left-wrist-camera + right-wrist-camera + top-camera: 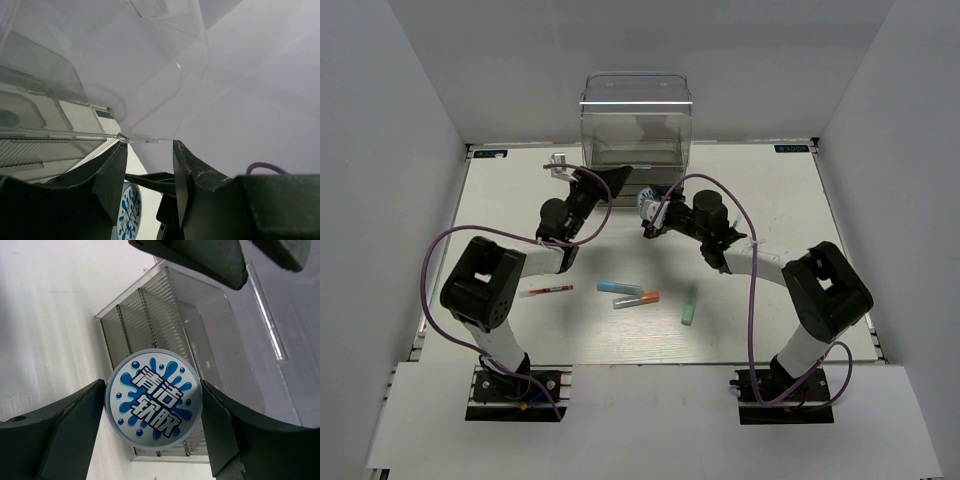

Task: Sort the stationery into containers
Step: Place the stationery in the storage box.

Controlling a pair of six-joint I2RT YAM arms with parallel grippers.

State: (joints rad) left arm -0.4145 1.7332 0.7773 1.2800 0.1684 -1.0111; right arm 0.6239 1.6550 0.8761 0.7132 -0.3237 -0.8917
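Observation:
The clear smoky drawer unit [636, 130] stands at the back centre, with its lid raised and its ribbed drawers shut. My right gripper [652, 212] is shut on the round blue-and-white tub [155, 397] and holds it just in front of the drawers; the tub also shows in the left wrist view [129, 212]. My left gripper [147, 150] is open, its tips at a clear plastic lip [140, 137] of the unit. The red pen [548, 291], light-blue marker [618, 287], grey orange-tipped marker [636, 299] and pale-green marker [689, 306] lie on the table. The purple pens are out of view.
White walls close in the table [800, 230] on the left, right and back. A small white piece sits on my left arm beside the unit. Purple cables loop from both arms over the table.

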